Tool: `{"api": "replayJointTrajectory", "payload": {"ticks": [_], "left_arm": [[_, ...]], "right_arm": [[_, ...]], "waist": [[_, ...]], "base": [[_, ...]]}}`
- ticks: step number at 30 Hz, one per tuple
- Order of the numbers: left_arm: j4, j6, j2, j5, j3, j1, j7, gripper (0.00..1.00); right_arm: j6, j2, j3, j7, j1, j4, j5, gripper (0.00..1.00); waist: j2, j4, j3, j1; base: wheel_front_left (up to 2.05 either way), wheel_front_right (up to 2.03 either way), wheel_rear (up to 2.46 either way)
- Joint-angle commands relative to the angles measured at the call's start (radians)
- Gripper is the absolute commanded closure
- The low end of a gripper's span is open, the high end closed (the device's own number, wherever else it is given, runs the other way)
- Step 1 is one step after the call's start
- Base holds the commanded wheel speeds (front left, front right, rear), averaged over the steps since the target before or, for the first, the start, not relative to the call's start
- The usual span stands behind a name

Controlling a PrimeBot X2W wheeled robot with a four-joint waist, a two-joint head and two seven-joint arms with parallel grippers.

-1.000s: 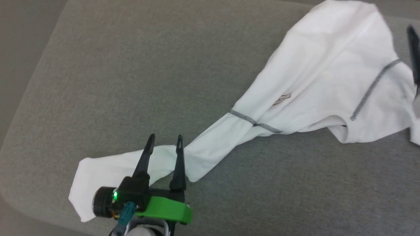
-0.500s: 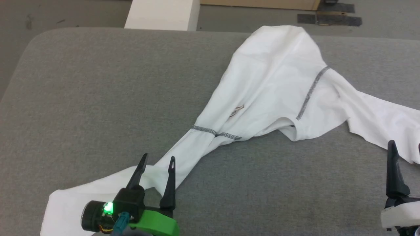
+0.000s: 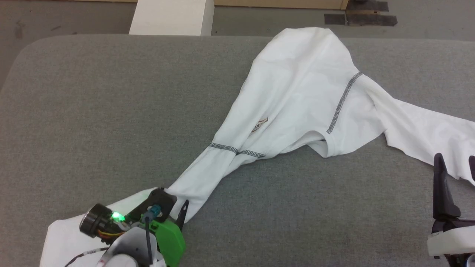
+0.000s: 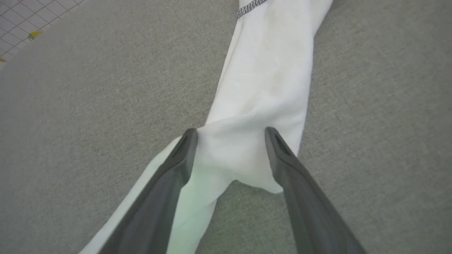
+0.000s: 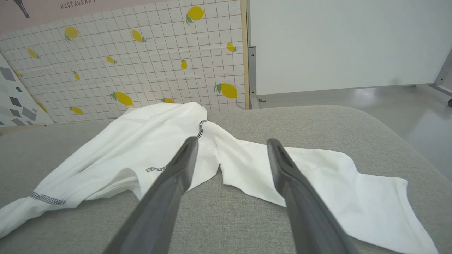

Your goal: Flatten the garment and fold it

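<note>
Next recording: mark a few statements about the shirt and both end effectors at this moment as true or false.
1. The left end effector is open over a sleeve of the garment. True.
2. The right end effector is shut on the other sleeve. False: it is open and grips nothing.
3. The garment is folded into a neat rectangle. False: it lies unfolded and bunched, with its sleeves stretched to either side.
4. A white box stands beyond the far edge of the grey cushion. True.
</note>
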State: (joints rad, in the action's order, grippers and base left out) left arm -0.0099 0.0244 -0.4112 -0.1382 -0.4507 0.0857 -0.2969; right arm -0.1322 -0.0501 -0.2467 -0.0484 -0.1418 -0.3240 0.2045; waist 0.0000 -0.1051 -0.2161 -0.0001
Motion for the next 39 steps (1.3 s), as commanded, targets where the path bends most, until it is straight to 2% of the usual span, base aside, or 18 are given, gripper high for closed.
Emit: {"api": "replayJointTrajectory", "payload": {"ticks": [1, 2, 3, 4, 5, 6, 10, 13, 18, 20, 21, 24, 27, 28, 30, 32, 36, 39], "left_arm": [[0.025, -0.011, 0.001, -0.005, -0.001, 0.025, -0.006, 0.00], [0.045, -0.020, 0.001, -0.011, -0.005, 0.032, -0.015, 0.00], [0.068, -0.029, 0.006, -0.024, -0.006, 0.039, -0.023, 0.20], [0.085, -0.035, 0.010, -0.032, -0.007, 0.043, -0.027, 0.59], [0.105, -0.043, 0.012, -0.040, -0.011, 0.045, -0.032, 0.74], [0.116, -0.050, 0.015, -0.049, -0.014, 0.046, -0.035, 1.00], [0.106, -0.039, 0.041, -0.083, 0.007, 0.048, 0.006, 1.00], [0.030, -0.014, 0.053, -0.130, 0.057, 0.049, 0.026, 1.00], [-0.131, 0.031, 0.011, -0.153, 0.148, 0.071, 0.005, 1.00], [-0.154, 0.067, -0.016, -0.126, 0.189, 0.094, 0.004, 1.00], [-0.153, 0.124, -0.010, -0.114, 0.240, 0.117, 0.019, 1.00], [-0.116, 0.211, -0.003, -0.071, 0.295, 0.153, 0.050, 1.00], [-0.050, 0.237, 0.020, -0.075, 0.303, 0.180, 0.055, 1.00], [-0.030, 0.239, 0.030, -0.083, 0.304, 0.188, 0.057, 0.97], [0.068, 0.234, 0.065, -0.115, 0.305, 0.221, 0.094, 0.61], [0.112, 0.228, 0.084, -0.131, 0.307, 0.238, 0.132, 0.00], [0.145, 0.216, 0.118, -0.162, 0.324, 0.264, 0.238, 0.00], [0.100, 0.223, 0.122, -0.157, 0.341, 0.260, 0.338, 0.00]], "right_arm": [[0.002, 0.000, 0.007, -0.002, 0.017, -0.005, 0.010, 0.00], [0.002, 0.000, 0.010, -0.003, 0.019, -0.004, 0.011, 0.00], [0.002, 0.000, 0.014, -0.004, 0.021, -0.003, 0.012, 0.00], [0.002, 0.000, 0.016, -0.005, 0.023, -0.002, 0.013, 0.00], [0.002, 0.000, 0.020, -0.006, 0.025, -0.001, 0.014, 0.00], [0.002, 0.000, 0.022, -0.006, 0.026, 0.001, 0.014, 0.00], [0.002, 0.000, 0.024, -0.006, 0.030, 0.008, 0.019, 0.00], [0.002, 0.000, 0.022, -0.009, 0.027, 0.005, 0.023, 0.00], [0.002, 0.000, 0.019, -0.014, 0.028, -0.004, 0.032, 0.00], [0.002, 0.000, 0.023, -0.016, 0.033, -0.006, 0.036, 0.00], [0.002, 0.000, 0.030, -0.018, 0.041, -0.008, 0.040, 0.00], [0.002, 0.000, 0.036, -0.020, 0.057, -0.009, 0.041, 0.00], [0.002, 0.000, 0.037, -0.023, 0.071, -0.007, 0.037, 0.00], [0.002, 0.000, 0.036, -0.024, 0.074, -0.006, 0.036, 0.00], [0.002, 0.000, 0.035, -0.024, 0.085, 0.001, 0.033, 0.00], [0.002, 0.000, 0.038, -0.025, 0.088, 0.006, 0.031, 0.00], [0.002, 0.000, 0.048, -0.027, 0.096, 0.014, 0.031, 0.00], [0.002, 0.000, 0.050, -0.025, 0.095, 0.022, 0.026, 0.00]], "waist": [[0.0000, 0.001, -0.011, 0.0001], [0.0000, 0.003, -0.013, 0.0001], [0.0000, 0.005, -0.014, 0.0001], [0.0000, 0.008, -0.015, 0.0001], [0.0000, 0.011, -0.015, 0.0001], [0.0000, 0.014, -0.015, 0.0001], [0.0000, 0.020, -0.011, 0.0001], [0.0000, 0.021, -0.009, 0.0001], [0.0000, 0.024, -0.031, 0.0001], [0.0000, 0.027, -0.049, 0.0001], [0.0000, 0.034, -0.070, 0.0001], [0.0000, 0.048, -0.104, 0.0001], [0.0000, 0.059, -0.131, 0.0001], [0.0000, 0.062, -0.138, 0.0001], [0.0000, 0.064, -0.153, 0.0001], [0.0000, 0.063, -0.154, 0.0001], [0.0000, 0.060, -0.135, 0.0001], [0.0000, 0.056, -0.104, 0.0001]], "base": [[0.00, 0.00, 0.00], [0.00, 0.00, 0.00], [0.00, 0.00, 0.00], [0.00, 0.00, 0.00], [0.00, 0.00, 0.00], [0.00, 0.00, 0.00], [0.00, 0.00, 0.00], [0.00, 0.00, 0.00], [0.00, 0.00, 0.00], [0.00, 0.00, 0.00], [0.00, 0.00, 0.00], [0.00, 0.00, 0.00], [0.00, 0.00, 0.00], [0.00, 0.00, 0.00], [0.00, 0.00, 0.00], [0.00, 0.00, 0.00], [0.00, 0.00, 0.00], [0.00, 0.00, 0.00]]}}
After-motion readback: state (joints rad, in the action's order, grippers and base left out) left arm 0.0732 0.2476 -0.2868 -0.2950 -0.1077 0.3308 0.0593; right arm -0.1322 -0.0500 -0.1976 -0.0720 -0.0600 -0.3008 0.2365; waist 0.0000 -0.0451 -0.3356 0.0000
